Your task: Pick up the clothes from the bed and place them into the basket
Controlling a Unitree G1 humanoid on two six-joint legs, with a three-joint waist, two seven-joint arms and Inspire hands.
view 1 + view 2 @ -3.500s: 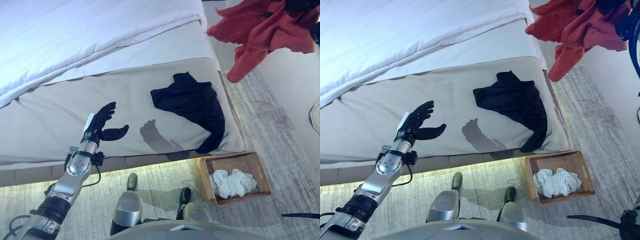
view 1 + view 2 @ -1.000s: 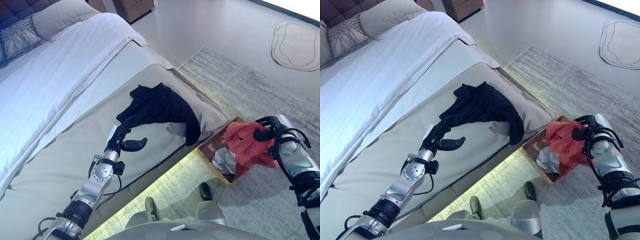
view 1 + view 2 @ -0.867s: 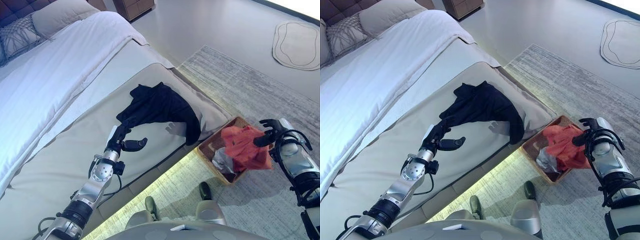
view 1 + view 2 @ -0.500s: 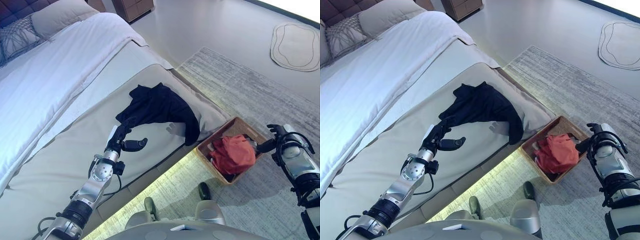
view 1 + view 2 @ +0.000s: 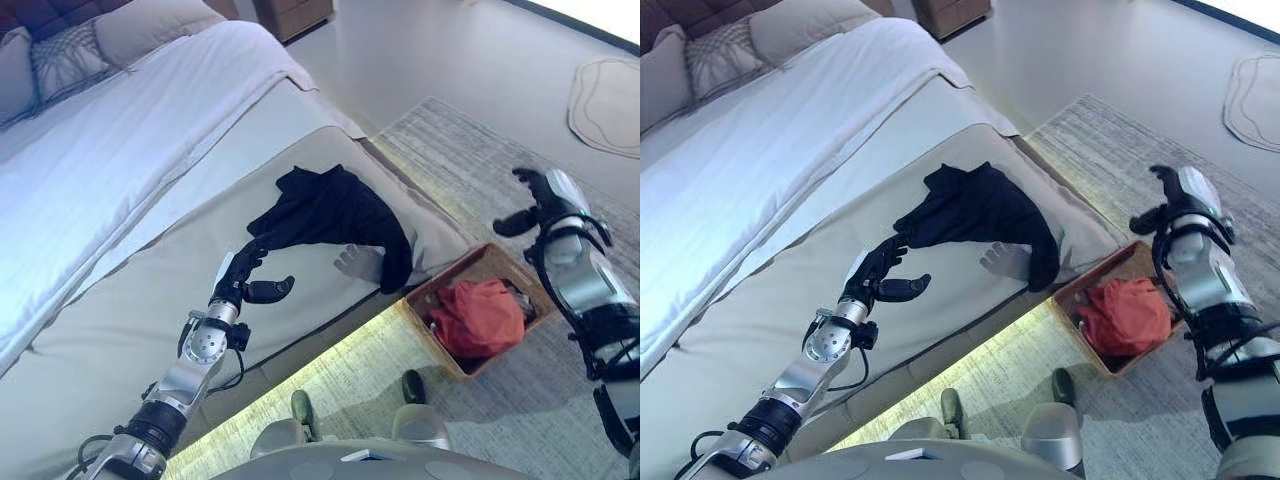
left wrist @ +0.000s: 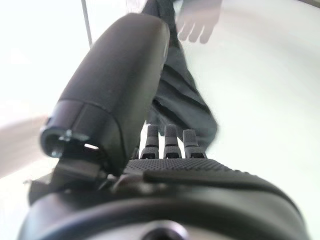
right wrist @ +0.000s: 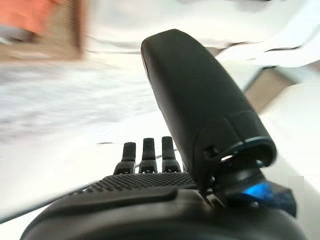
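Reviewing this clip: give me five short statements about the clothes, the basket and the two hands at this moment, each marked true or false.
1. The red garment lies in the basket. True.
2. The black garment is in the basket too. False: it lies on the bed.
3. The right robot hand grips the red garment. False: it is open, raised above the basket, holding nothing.
4. The left robot hand is open over the bed, by the black garment's near end. True.
5. The basket stands on the bed. False: it stands on the rug by the bed's corner.
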